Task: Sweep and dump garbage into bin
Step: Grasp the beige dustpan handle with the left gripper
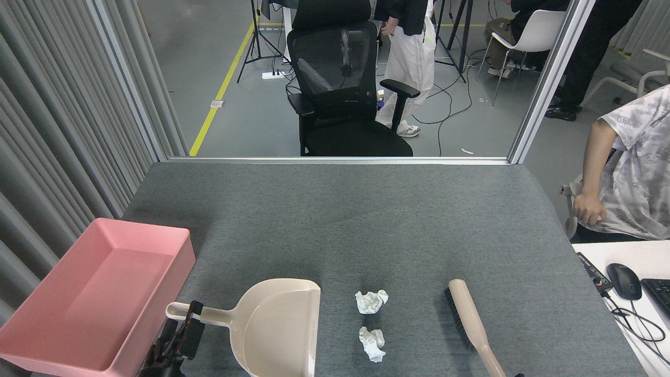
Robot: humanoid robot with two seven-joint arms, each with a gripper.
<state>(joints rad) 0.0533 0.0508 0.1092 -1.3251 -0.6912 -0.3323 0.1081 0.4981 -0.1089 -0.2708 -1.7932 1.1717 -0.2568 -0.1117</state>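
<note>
Grasp step: my left jaws (187, 320) sat at the dustpan handle (207, 315), closure unclear. Tissue balls (371, 301) lay right of them, pink bin (99, 293) just left. Next: clamp handle.

dustpan (280, 327): beige, on grey mat (366, 225) | brush (471, 324): right, lying | chair (345, 89): black, behind | mouse (623, 273): on white desk (602, 251), right

At 7 o'clock my left tool (180, 327), dark, hides its grip; brush (471, 324) handle cut off at 5.
</note>
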